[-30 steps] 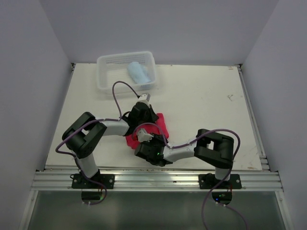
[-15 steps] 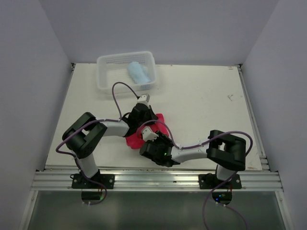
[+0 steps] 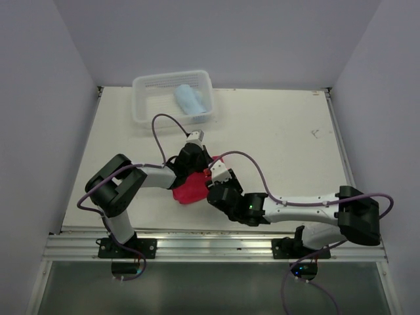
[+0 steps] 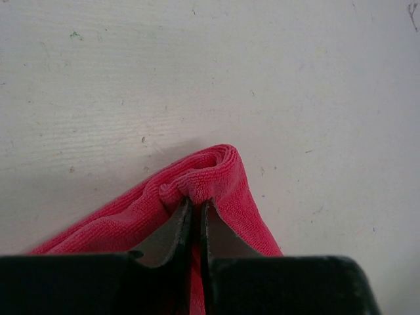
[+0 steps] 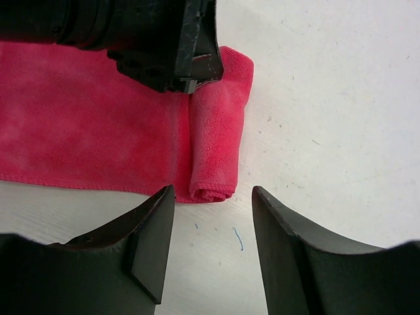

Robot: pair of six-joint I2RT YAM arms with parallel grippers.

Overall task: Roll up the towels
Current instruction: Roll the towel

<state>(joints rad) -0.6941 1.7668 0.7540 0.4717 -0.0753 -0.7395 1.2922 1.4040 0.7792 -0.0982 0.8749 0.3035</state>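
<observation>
Fingers (image 4: 172, 226) of L gripper (image 4: 195, 205) are nearly together, pinching a folded ridge of the red towel (image 4: 216, 177); a thin strip of red cloth shows between them. From the top cam, L gripper (image 3: 196, 169) sits on the far edge of that towel, w/ the arm reaching in from the L base. Beyond it, at the table's far L, a clear plastic basket (image 3: 147, 105) holds the light-blue towel (image 3: 191, 100), bunched at its R end. Red towel (image 3: 188, 191) lies on the table (image 3: 282, 131) near the front edge, btwn the two grippers. R wrist cam shows it spread flat to the L, w/ its R end rolled into a short tube (image 5: 213, 154). R gripper (image 5: 213, 191) has its fingers (image 5: 152, 243) spread apart & holding nothing, the roll's near end lying just past the gap btwn them
</observation>
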